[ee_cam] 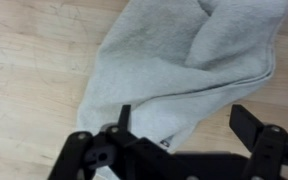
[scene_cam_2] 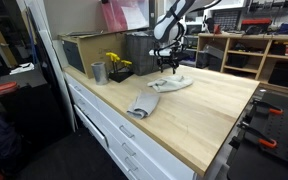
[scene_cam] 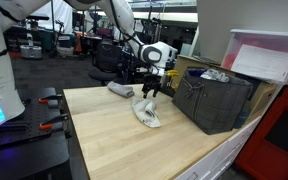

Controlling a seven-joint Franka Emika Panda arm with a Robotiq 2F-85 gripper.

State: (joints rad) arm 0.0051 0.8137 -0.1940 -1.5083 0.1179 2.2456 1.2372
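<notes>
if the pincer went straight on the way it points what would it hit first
Most likely the pale cloth lying right under the open pincer; how far off is unclear.

Exterior views: set back, facing the table from different corners.
Wrist view: close above the cloth.
Shared: cloth.

Claw right over towel. Towel flat on worktop, mid-surface. Second cloth on worktop too, apart from towel. Crate on worktop near towel. Cup beside crate.
</notes>
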